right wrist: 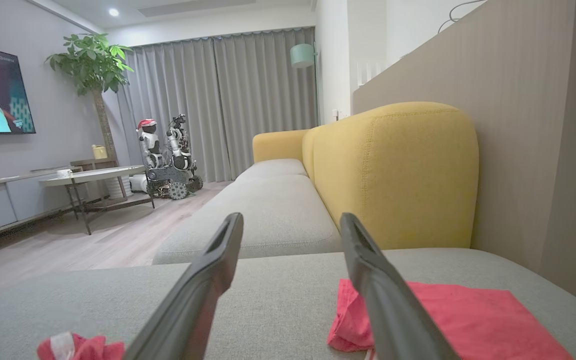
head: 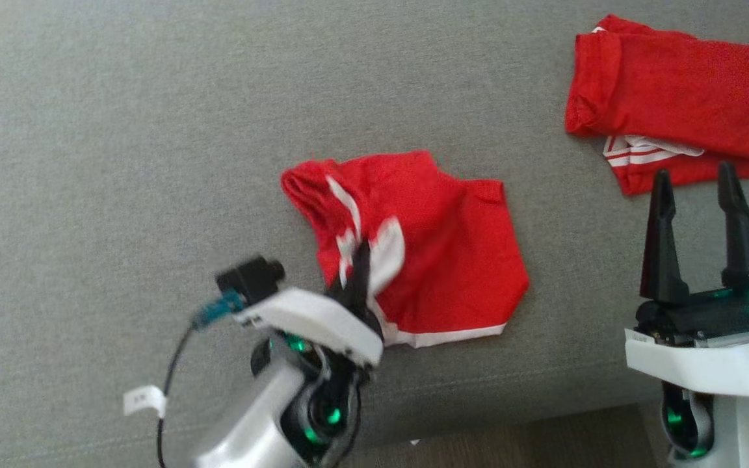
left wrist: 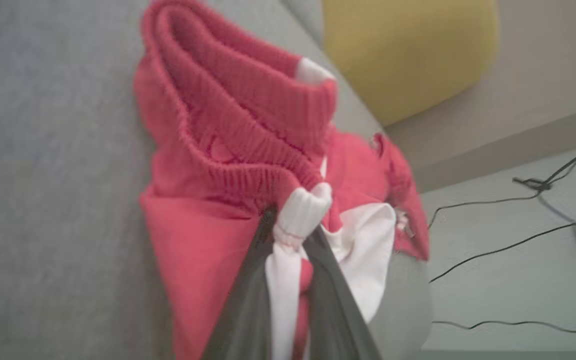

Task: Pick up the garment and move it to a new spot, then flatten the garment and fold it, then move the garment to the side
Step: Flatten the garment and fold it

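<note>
You have the garment (head: 439, 253) on the sofa (head: 121, 130) seat, midway along and near the front edge, with your left hand (head: 358, 263) at its left side. Another garment (head: 673, 97) lies toward the far right corner, your right hand (head: 694, 172) just before it.

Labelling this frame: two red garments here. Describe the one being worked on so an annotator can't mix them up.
On the grey sofa seat, look mid-cushion, near the front edge. There lies a rumpled pair of red shorts with white stripes, pinched by the left gripper. The other red garment sits neatly folded at the far right.
</note>
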### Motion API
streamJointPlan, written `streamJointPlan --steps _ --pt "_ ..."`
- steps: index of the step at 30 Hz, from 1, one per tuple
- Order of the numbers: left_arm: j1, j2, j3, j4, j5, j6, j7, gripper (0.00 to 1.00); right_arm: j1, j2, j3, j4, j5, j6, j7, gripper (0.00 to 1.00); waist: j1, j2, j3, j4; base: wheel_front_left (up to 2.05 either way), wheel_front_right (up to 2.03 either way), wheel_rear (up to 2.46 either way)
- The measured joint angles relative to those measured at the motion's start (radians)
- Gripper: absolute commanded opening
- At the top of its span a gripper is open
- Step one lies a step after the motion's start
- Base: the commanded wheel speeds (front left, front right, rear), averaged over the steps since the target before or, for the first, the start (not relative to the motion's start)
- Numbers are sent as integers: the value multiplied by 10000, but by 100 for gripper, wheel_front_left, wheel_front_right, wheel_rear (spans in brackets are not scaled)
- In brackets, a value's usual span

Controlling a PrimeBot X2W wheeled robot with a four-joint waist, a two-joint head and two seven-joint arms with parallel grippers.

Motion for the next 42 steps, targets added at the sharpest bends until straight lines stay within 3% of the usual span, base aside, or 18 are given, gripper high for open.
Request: streamJointPlan --steps 2,3,4,5,6,12,17,24,36,42 --pt "84 31 -470 499 121 0 2 3 4 0 6 2 -23 0 0 100 0 0 30 51 0 0 0" --pt "48 33 -639 617 286 0 2 34 7 0 6 2 -25 0 0 100 0 0 35 76 0 0 0" --pt "6 23 -723 673 499 6 2 34 14 0 6 2 -33 0 0 100 0 0 36 104 0 0 0" --pt "-47 31 -746 679 888 31 2 96 31 0 6 2 -69 0 0 100 0 0 35 137 0 0 0" --pt "-116 81 -723 614 1398 117 2 100 58 0 6 2 -90 0 0 100 0 0 33 174 0 0 0" --pt "-224 1166 -523 -562 3931 742 6 100 167 0 -35 19 -92 0 0 100 0 0 -72 392 0 0 0" --pt "307 2606 -708 -1703 4771 1170 194 100 314 0 -27 50 -81 0 0 100 0 0 -237 458 0 0 0" --pt "303 4437 -976 -2564 5701 1164 1070 100 402 0 2 75 -46 0 0 100 0 0 -291 534 0 0 0" --pt "187 4899 -984 -1751 5409 1143 2029 100 376 0 81 71 -2 0 0 100 0 0 -46 329 0 0 0" --pt "136 4886 -961 -922 5102 648 2065 100 361 0 130 69 10 0 0 100 0 0 37 227 0 0 0"
